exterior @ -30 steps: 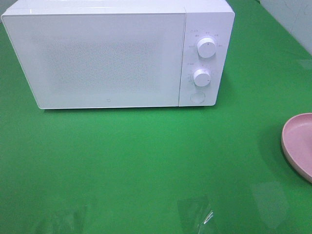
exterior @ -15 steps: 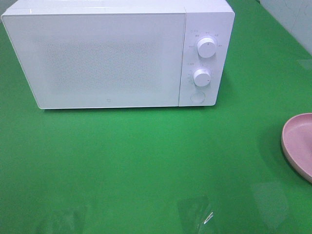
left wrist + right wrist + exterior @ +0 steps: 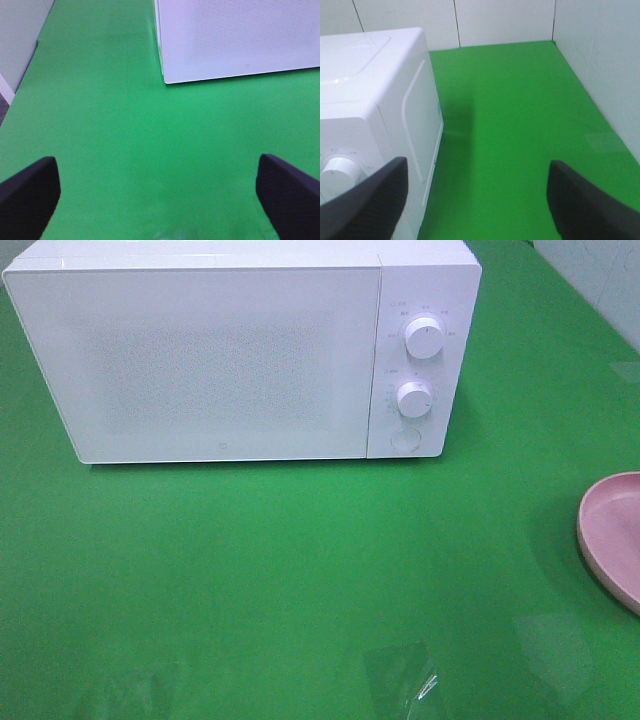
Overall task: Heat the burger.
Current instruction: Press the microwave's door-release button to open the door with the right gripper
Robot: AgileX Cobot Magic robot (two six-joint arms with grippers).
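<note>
Green table cover (image 3: 300,570): shiny, and bare between both pairs of jaws.

1. Left gripper (image 3: 159,195): dark padded fingers (image 3: 30,197) set wide apart, nothing between them. The lower corner of the white microwave (image 3: 235,40) lies ahead of it, off toward the other arm.

2. Right gripper (image 3: 477,200): jaws likewise apart and empty. The microwave's side wall and one dial stand close by its inner finger, and open green cover lies ahead.

3. Microwave front: door (image 3: 210,360) shut and frosted, so its contents cannot be made out. Upper knob (image 3: 425,338), lower knob (image 3: 413,399) and round button (image 3: 404,439) are on the panel.

4. Pink plate (image 3: 612,532): cut off by the frame edge, and the part that shows holds nothing. Its place relative to either gripper cannot be told, as neither gripper shows in the high view.

5. Burger: not seen in any view. It is in neither gripper and not on the visible part of the plate. Whether it sits behind the shut door or out of frame cannot be told, so its look goes unrecorded.

Change: the right gripper has moved. Across the last second the high view matches throughout, with microwave and plate unmoved and the door shut. The left arm is still and the right arm is moving. The pictures do not settle whether heating is under way or not yet begun.
</note>
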